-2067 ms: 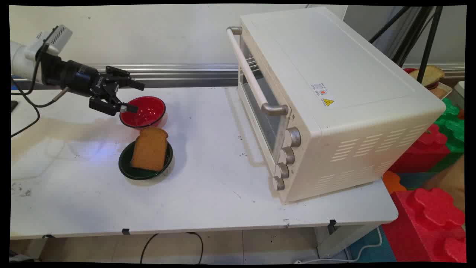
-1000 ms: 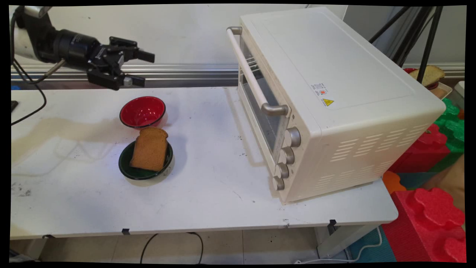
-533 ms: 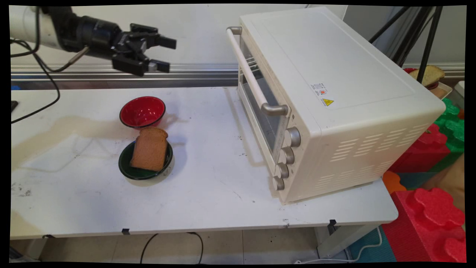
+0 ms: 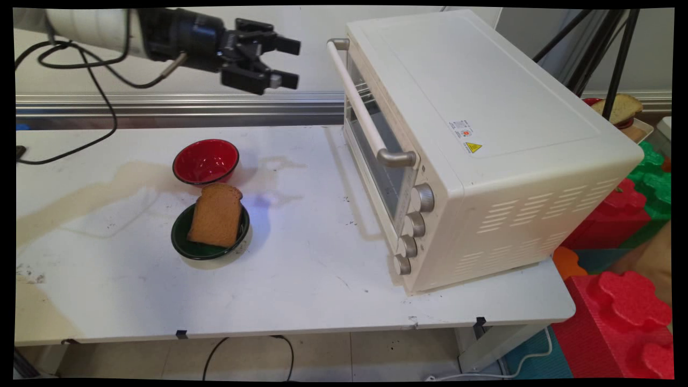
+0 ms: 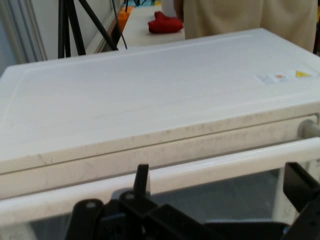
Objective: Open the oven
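- High above the table's far side, the gripper (image 4: 287, 63) hangs level, fingers spread and holding nothing, facing the toaster oven (image 4: 484, 145).
- Just beyond it runs the oven's door handle (image 4: 360, 107), at fingertip height across the closed door.
- Well below, a bread slice (image 4: 216, 215) leans in the green bowl (image 4: 183, 242), beside the red bowl (image 4: 206, 160).

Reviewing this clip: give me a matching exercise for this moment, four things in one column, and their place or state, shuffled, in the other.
Things:
1. gripper
2. bread slice
3. red bowl
4. oven door

Places or states:
A. shut, handle across the top
B. empty, on the table
C. open, in the air facing the oven handle
D. resting in the dark green bowl

Pairs: 1-C, 2-D, 3-B, 4-A
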You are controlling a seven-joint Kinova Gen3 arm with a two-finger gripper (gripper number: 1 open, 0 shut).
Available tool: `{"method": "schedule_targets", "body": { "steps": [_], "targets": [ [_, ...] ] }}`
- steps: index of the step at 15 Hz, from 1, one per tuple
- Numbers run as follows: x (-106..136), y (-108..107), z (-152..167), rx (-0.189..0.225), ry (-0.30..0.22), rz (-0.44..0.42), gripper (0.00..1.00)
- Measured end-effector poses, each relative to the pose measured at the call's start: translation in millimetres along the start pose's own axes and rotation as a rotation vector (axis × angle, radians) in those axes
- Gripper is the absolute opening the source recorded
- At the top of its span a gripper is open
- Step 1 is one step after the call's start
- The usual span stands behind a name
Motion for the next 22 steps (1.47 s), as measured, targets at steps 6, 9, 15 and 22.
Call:
{"method": "schedule_targets", "body": {
  "steps": [6,9,15,22],
  "targets": [
    [9,-8,41,0.01,-0.017,0.01,1.0],
    [10,-10,52,0.009,-0.024,0.015,0.0],
    [10,-13,71,0.002,-0.047,0.031,0.0],
    [10,-13,97,-0.008,-0.091,0.066,0.0]
  ]
}}
